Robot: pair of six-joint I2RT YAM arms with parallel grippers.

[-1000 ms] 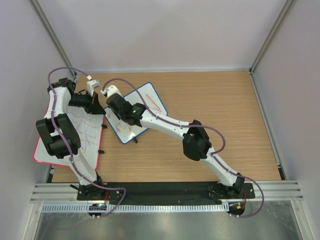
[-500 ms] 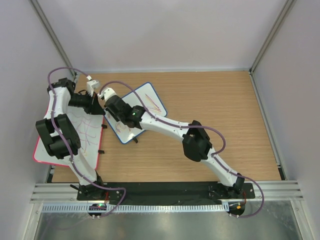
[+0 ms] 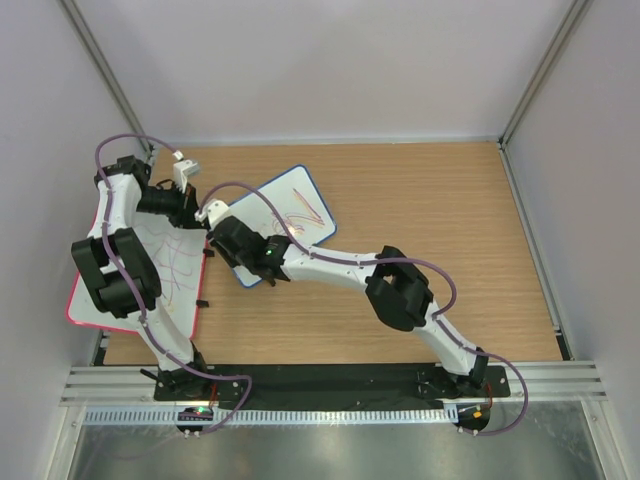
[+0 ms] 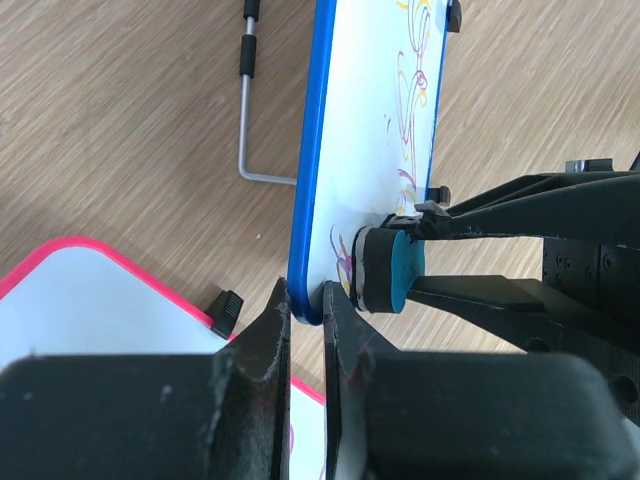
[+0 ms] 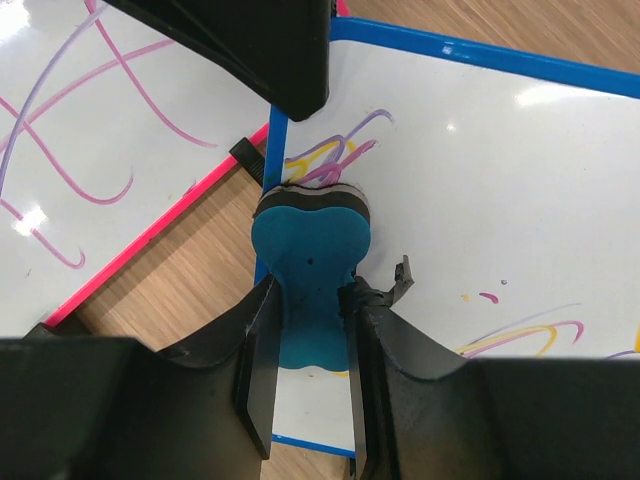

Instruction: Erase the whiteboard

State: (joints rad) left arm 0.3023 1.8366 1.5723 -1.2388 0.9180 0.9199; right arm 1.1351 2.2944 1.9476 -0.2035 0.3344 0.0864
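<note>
While the right gripper [image 5: 308,300] clamps the teal eraser [image 5: 308,248] flat on the corner scribbles: wipe firm, pad flush.
Nearly closed, the left gripper [image 4: 305,300] pinches the blue frame of the whiteboard [image 3: 290,205], which lies mid-left on the table [image 3: 450,220], just beside the pink-framed board [image 3: 165,270]. Stroke away from that pinch in overlapping passes, and don't ride over the frame.

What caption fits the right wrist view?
Right gripper holds teal eraser on the blue-framed whiteboard at its scribbled corner, beside the pink-framed board.
</note>
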